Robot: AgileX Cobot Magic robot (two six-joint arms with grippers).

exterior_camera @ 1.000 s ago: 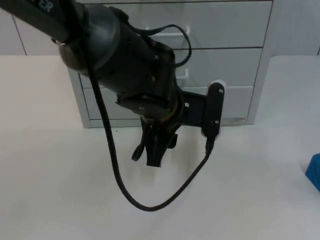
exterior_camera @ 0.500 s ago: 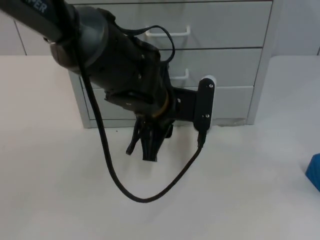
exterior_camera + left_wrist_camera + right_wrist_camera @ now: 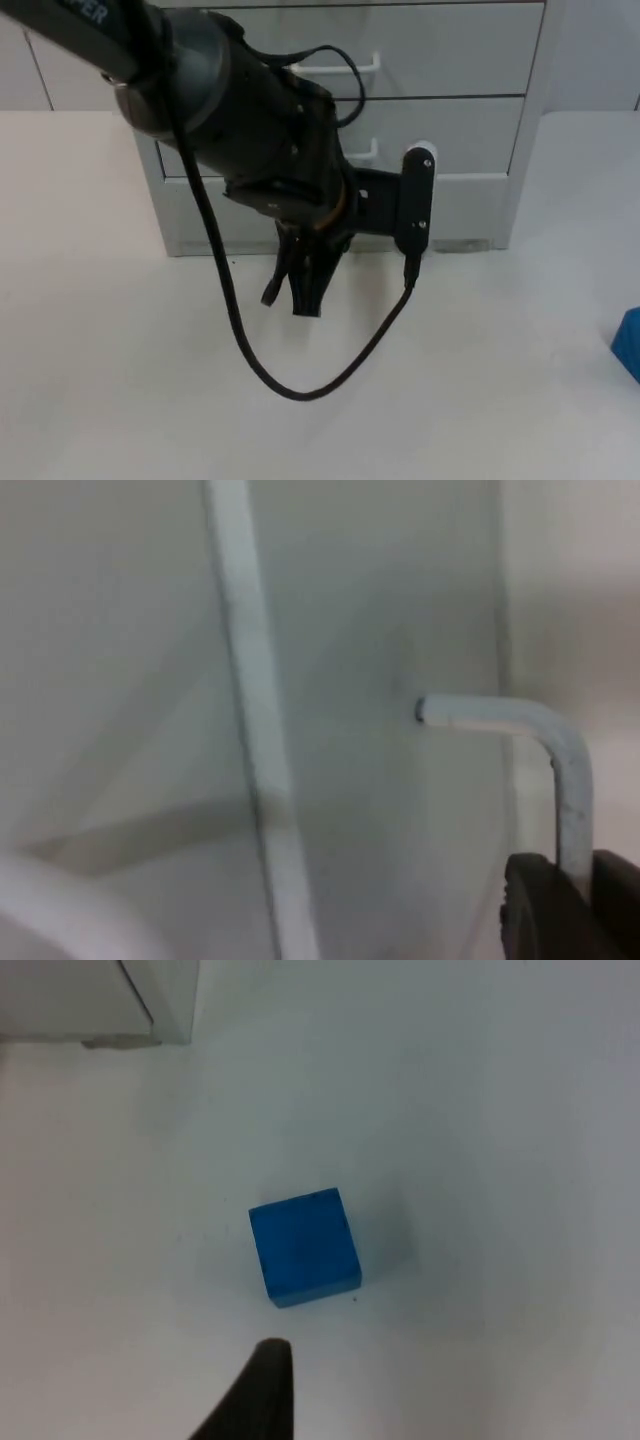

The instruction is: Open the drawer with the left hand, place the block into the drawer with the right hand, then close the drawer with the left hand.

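The left gripper hangs low in front of the grey drawer cabinet, fingers pointing down toward the white table. In the left wrist view a black fingertip sits right at the white handle of a drawer front — the gripper is clenched on that handle. The bottom drawer is pulled out slightly; the others look pushed in, fronts flush.

The right gripper shows by one dark fingertip just beside the blue block, not touching it; its state cannot be told. The block lies on the table near its right edge, well apart from the cabinet's front corner — untouched and outside any drawer.
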